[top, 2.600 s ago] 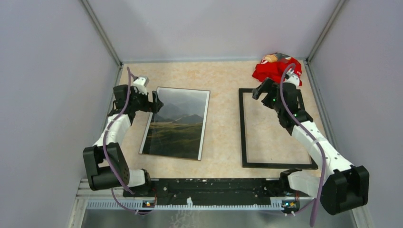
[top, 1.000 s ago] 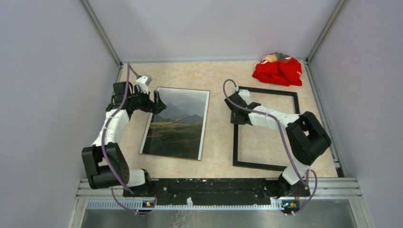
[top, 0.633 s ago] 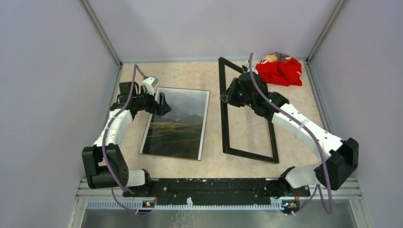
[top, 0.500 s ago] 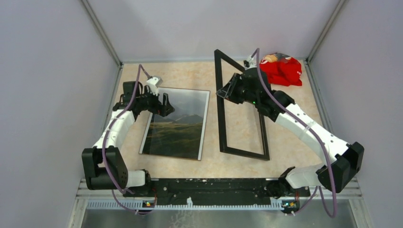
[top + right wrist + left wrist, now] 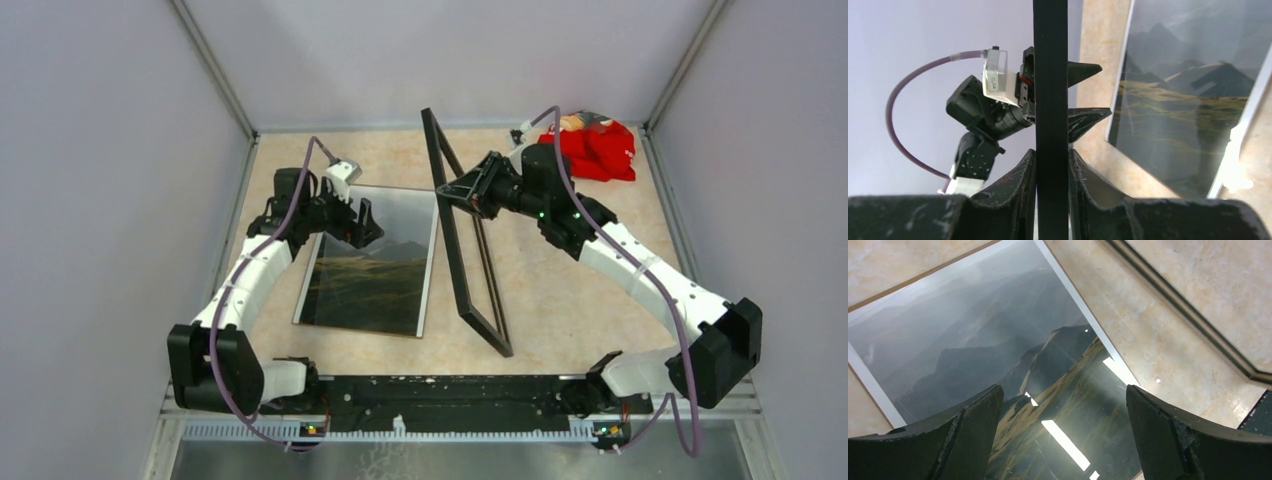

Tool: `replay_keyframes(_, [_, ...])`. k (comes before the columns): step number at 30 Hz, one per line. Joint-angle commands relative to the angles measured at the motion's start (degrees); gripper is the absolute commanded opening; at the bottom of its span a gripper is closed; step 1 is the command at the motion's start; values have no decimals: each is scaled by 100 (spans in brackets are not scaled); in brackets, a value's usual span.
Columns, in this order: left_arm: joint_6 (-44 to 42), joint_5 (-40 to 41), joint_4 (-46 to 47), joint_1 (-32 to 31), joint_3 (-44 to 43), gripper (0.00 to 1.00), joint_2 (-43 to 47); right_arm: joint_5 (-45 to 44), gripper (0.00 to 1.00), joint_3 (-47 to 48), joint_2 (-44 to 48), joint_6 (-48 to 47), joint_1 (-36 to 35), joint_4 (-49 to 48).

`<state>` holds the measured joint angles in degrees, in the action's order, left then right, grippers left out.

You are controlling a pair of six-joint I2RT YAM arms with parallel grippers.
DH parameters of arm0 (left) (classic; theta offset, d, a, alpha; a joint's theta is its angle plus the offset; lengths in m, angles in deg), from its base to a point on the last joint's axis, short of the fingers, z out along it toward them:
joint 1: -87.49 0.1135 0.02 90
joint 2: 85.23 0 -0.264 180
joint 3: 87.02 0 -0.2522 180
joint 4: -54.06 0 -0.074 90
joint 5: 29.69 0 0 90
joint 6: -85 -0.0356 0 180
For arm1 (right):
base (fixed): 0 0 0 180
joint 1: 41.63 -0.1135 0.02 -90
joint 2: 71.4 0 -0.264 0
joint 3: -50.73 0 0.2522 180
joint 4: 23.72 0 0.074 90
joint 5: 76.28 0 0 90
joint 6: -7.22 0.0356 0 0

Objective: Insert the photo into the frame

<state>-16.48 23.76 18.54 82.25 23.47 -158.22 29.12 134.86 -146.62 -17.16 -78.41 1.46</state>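
The frame (image 5: 452,240) on edge, the photo (image 5: 375,270) flat
Right claw (image 5: 462,195) pinches the frame, tilted up on the counter (image 5: 560,290); the photo lies flat at its 9 o'clock; left claw (image 5: 362,225) gapes wide over the photo's far end.

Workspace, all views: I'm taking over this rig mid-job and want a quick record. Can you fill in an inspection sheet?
Surface: beige marbled table, no spills seen.
Job's things: photo flat, picture side up; frame tipped up on edge beside it, empty.
Clutter: red cloth bunched in the far right corner.
Grippers: left gripper open, above the photo; right gripper shut on the frame's bar.
Cables: purple cables loop above both arms, not snagged.
Surroundings: plain grey walls on three sides.
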Motion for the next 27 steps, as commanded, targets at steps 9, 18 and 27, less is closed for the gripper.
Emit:
replay_keyframes(9, [627,229,237,-689,-834,99,86,910,0,-555,568,1092,754,-1552])
replay_keyframes(18, [853,829,519,-1431,-1167,99,-135,1821,32,-1264,916,997,1778,-1303])
replay_keyframes(27, [905,1203,561,-1994,-1652,99,-495,2313,64,-1122,1359,25,2952,146])
